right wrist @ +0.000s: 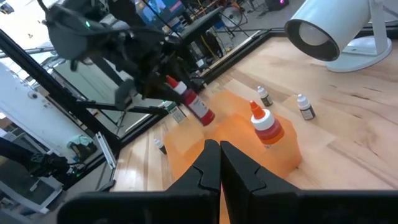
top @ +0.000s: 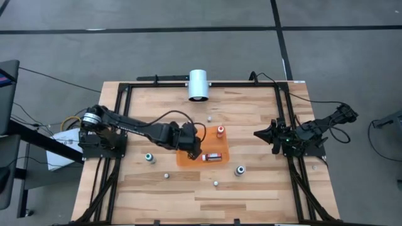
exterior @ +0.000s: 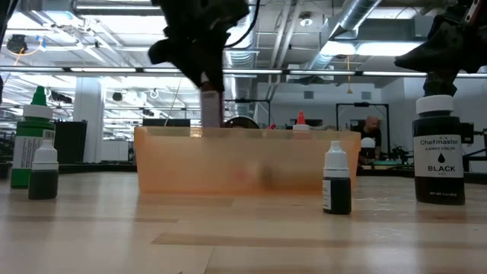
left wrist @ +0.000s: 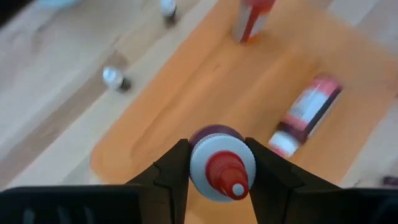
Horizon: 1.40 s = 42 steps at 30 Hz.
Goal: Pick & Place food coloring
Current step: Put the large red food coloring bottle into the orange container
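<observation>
One red-capped bottle [left wrist: 221,165] in left fingers [left wrist: 172,176] above orange tray [left wrist: 186,93]; right arm parked.

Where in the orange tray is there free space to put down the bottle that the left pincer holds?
The left pincer grips a red-tipped bottle above the flat orange tray. The tray's left part under it looks bare. Its right side is crowded: an upright red-capped bottle stands at the far edge and a red-labelled bottle lies near it.

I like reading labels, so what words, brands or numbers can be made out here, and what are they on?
"Chefmaster", "CANDY COLOR", "BLACK": on the large black bottle, low view.
The green bottle, the red-topped bottle in the left gripper, and the bottle lying in the orange tray: labels too blurred to read.
</observation>
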{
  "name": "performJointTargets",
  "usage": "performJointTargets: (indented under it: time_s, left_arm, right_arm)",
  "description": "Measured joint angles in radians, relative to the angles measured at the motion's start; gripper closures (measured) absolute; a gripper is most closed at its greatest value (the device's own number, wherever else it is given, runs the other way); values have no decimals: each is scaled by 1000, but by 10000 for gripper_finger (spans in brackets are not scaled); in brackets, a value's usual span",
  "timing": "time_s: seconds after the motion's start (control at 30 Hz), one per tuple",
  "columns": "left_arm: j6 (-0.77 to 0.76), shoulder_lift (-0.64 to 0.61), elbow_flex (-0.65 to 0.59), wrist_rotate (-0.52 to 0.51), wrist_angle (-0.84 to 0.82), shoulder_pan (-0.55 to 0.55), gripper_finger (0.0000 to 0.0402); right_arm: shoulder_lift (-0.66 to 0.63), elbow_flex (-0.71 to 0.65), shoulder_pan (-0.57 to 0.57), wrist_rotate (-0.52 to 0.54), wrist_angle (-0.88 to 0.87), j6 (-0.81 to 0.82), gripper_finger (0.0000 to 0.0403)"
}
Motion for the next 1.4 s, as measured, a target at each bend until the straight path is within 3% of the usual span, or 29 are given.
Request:
performJointTargets:
  time_s: [0.47, 0.7, 1.4]
  left_arm:
    - [-83, -2, -105, -26, -45, 7, 287]
    - [-84, -2, -162, -27, 28, 36, 287]
    - [-19, -2, -166, -19, 34, 102, 276]
  right_arm:
    - [0, 0, 0, -13, 0, 7, 403]
    - [0, 0, 0, -24, 0, 7, 403]
    - [0, 0, 0, -24, 0, 8, 403]
